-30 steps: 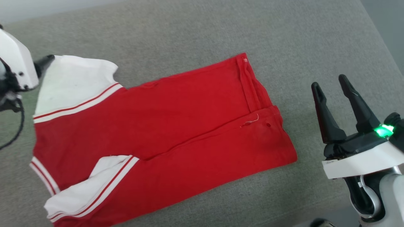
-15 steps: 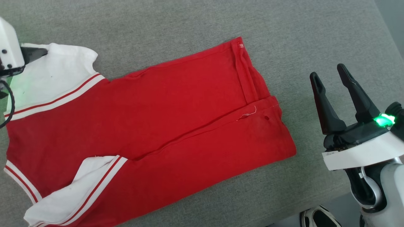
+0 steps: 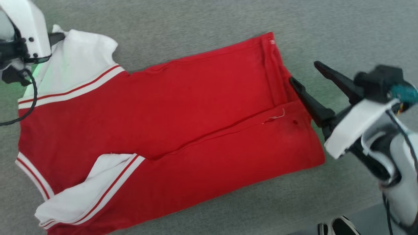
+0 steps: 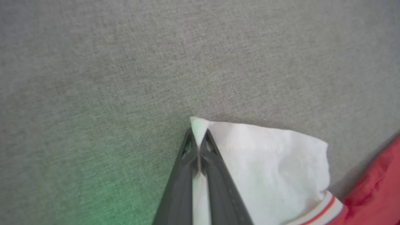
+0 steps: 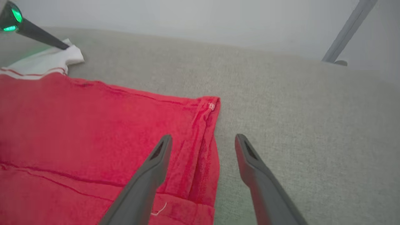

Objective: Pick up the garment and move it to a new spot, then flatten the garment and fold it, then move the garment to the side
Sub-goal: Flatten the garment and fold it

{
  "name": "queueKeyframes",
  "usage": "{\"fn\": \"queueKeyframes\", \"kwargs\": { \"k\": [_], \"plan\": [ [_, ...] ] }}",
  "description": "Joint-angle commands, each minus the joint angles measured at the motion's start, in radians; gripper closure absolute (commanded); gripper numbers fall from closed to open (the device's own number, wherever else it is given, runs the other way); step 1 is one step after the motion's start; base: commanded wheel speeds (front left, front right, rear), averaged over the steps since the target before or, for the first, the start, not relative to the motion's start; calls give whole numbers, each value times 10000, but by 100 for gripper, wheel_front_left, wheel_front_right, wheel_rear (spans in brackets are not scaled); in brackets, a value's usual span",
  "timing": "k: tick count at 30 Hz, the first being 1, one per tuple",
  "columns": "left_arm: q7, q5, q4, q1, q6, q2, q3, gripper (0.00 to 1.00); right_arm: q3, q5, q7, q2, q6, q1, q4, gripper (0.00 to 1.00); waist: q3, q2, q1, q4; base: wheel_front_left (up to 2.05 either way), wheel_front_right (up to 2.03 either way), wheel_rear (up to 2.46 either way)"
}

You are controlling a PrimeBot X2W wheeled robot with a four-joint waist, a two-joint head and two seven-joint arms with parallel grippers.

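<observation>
At your left, the left tool (image 4: 198, 132) is now pinched tight on the tip of the far white shoulder corner of the jersey (image 3: 183, 107). A second ago its fingers stood apart beside that corner. So you have one anchor on the cloth, and I judge this to be the start of a two-point pull or fold.

The jersey lies spread on the grey surface (image 3: 196, 19), shoulders to your left and hem to your right. A long lapped edge runs through the red.

At your right, the right tool (image 5: 203, 137) has swung in from well off the cloth to the hem. Its fingers stand wide apart and hold nothing. One is over red cloth, the other over the grey surface, and the hem edge lies between them. They do not touch the cloth. You likely need to close here before anything can be lifted evenly.

Count: one jersey, two tools, two white striped panels, one loose thread near the hem.
</observation>
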Motion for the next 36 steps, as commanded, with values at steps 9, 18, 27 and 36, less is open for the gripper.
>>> {"fn": "queueKeyframes", "kwargs": {
  "k": [9, 18, 27, 36],
  "plan": [
    [-333, 5, -765, -72, -64, -307, -353, 100, 1801, 2066, 2633, -765, -4, -2885, 2117, 0, 420, -1, 0, 758, 0, 0, 0],
    [-487, -184, -1482, -119, -65, -259, -713, 100, 3292, 2770, 4347, -793, -4, -5232, 4019, 0, 620, -1, 0, 1238, 0, 0, 0],
    [-1122, -410, -1983, -82, -66, -487, -994, 100, 4684, 3268, 4643, -1194, -2, -5638, 4456, 100, 324, -1, 0, 1638, 0, 0, 0],
    [-2697, -1142, -3515, 863, -66, 142, -1086, 100, 4737, 3541, 2861, -1474, -5, -5412, 5039, 100, -1189, -1, 0, 2262, 0, 0, 0]
  ]
}}
